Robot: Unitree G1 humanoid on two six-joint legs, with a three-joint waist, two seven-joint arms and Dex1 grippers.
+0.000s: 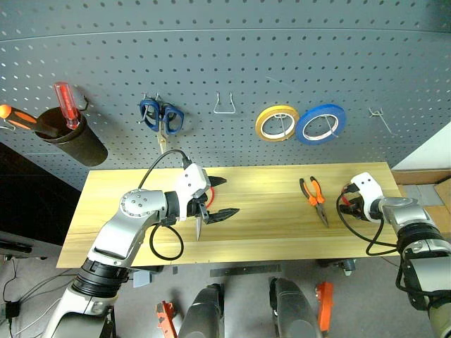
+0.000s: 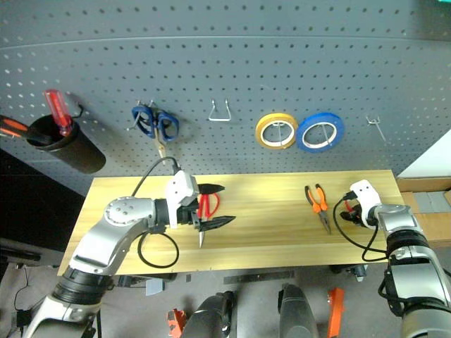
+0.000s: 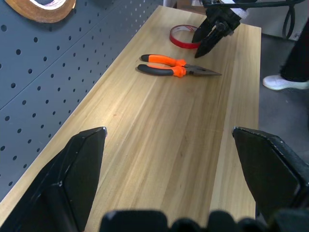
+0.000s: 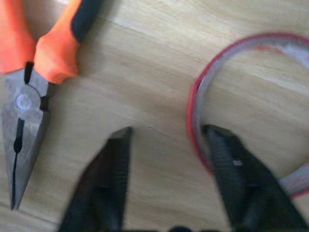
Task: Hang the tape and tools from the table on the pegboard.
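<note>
Dark grey pegboard w/ rows of dots, light yellow table, orange & black pliers, red tape, yellow roll, blue roll

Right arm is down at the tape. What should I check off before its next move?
1. Right end effector straddles the red tape ring band: ok.
2. Jaws closed on the band: not ok, apart.
3. Pliers clear of the grip: ok.
4. Free hook on the pegboard: ok.
5. Left end effector open: ok; touching the red-handled scissors: cannot tell.
</note>
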